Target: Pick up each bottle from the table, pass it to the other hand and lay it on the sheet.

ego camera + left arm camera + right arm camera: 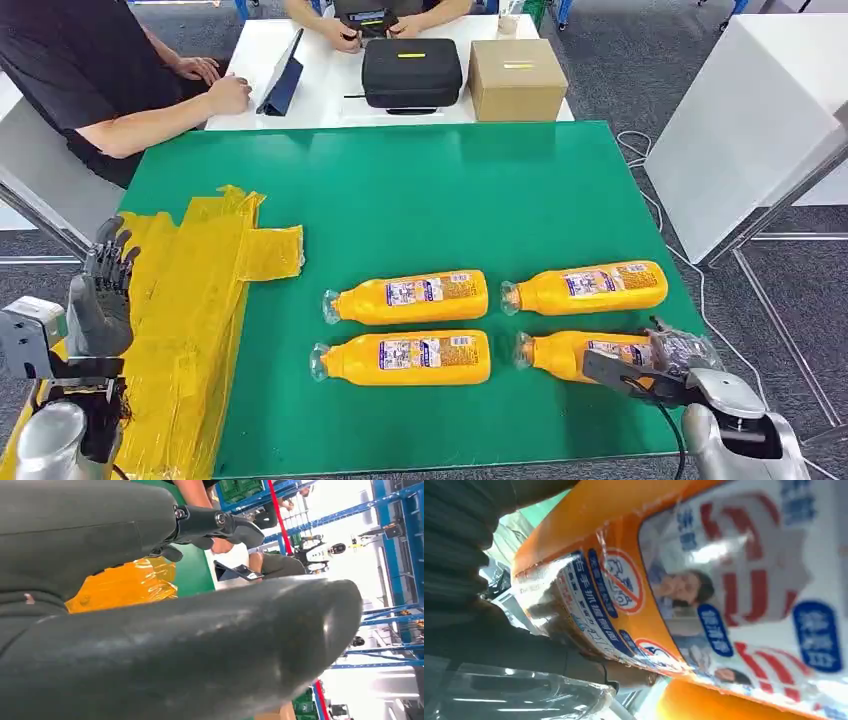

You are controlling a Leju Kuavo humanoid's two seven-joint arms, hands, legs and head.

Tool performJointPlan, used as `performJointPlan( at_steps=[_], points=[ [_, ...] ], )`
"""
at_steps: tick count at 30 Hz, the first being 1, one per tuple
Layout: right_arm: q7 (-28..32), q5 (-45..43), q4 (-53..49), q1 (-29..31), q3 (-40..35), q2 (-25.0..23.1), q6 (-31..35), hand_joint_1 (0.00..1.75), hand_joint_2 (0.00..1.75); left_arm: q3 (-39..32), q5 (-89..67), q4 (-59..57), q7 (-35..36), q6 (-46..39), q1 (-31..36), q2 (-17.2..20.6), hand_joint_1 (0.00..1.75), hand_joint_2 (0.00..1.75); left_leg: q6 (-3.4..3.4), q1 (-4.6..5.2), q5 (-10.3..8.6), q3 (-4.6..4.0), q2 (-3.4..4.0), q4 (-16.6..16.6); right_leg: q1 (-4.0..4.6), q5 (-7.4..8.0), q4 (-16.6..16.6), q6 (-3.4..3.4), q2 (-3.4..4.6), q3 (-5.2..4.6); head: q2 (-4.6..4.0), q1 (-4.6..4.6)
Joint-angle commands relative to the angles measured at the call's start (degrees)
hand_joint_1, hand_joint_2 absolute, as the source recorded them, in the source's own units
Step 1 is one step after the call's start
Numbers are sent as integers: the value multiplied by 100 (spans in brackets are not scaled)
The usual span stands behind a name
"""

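Observation:
Four orange bottles lie on their sides on the green table (420,190): far left (410,297), near left (405,358), far right (588,287) and near right (560,354). My right hand (660,365) grips the wide end of the near right bottle, which still lies on the table; its label (724,580) sits close in the right wrist view, with dark fingers (524,650) against it. The crumpled yellow sheet (190,290) covers the table's left side. My left hand (103,295) hovers over the sheet's left edge, fingers (215,522) spread and empty, above the sheet (125,582).
Beyond the green table stands a white table with a black case (411,72), a cardboard box (516,78) and a tablet (283,80). A person (100,80) sits at the far left, another at the back. A white block (750,130) stands to the right.

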State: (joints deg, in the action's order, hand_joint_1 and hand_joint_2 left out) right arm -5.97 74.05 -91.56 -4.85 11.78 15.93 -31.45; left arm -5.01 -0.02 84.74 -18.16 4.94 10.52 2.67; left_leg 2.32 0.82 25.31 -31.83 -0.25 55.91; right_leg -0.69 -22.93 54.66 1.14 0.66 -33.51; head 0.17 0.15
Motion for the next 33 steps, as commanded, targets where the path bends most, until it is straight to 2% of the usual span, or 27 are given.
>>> performJointPlan(
  at_steps=[1,3,5,14,16,19,23,28,31,33],
  points=[
    [21,-3,109,-157,117,-170,-76,164,175,-31,26,-367,3,18,177,-4,0,0,-11,-5,2,10,-9,-4,5,-4,-6,-4,-13,15,0,0],
    [25,-5,114,-149,114,-191,-98,175,175,-25,31,-373,3,21,185,4,0,0,-12,-5,2,14,-8,-5,5,-4,-7,-5,-12,19,0,0],
    [19,-1,107,-162,99,-246,-112,171,175,-21,39,-371,4,24,192,5,0,0,-16,-7,5,20,-10,-4,7,-7,-8,-6,-15,25,0,0],
    [131,-153,192,-51,-102,-352,-173,175,175,-20,120,-399,11,44,198,58,0,0,-18,-10,4,22,-4,-6,12,-4,-11,-7,-10,25,0,0],
    [217,-459,152,-18,-163,-347,-252,175,175,4,154,-478,9,66,241,89,0,0,-21,-12,6,26,-2,-5,14,-5,-10,-8,-9,29,0,0],
    [363,-1449,-229,-51,-288,-221,-500,175,175,45,211,-640,-14,81,322,167,0,0,-20,-11,5,23,-1,-3,14,-4,-7,-8,-7,26,0,0],
    [400,-2300,-798,149,-138,-103,-641,175,175,-51,293,-594,-51,70,206,233,0,0,-20,-5,6,20,7,-1,9,-6,2,-8,1,17,0,-2],
    [466,-2754,-1367,534,490,-146,-767,175,175,-190,382,-476,-86,53,3,209,0,0,-17,1,8,9,15,3,2,-6,9,-5,10,5,0,-2],
    [641,-2924,-1351,645,778,151,-711,175,175,-225,403,-429,-91,43,-76,212,0,0,-13,2,8,13,11,1,1,-7,5,-2,6,11,0,-2],
    [663,-2943,-1340,651,816,176,-719,175,175,-226,404,-431,-92,43,-78,212,0,0,-14,-1,9,14,6,3,3,-9,5,-2,-1,14,0,-2]
  ],
)
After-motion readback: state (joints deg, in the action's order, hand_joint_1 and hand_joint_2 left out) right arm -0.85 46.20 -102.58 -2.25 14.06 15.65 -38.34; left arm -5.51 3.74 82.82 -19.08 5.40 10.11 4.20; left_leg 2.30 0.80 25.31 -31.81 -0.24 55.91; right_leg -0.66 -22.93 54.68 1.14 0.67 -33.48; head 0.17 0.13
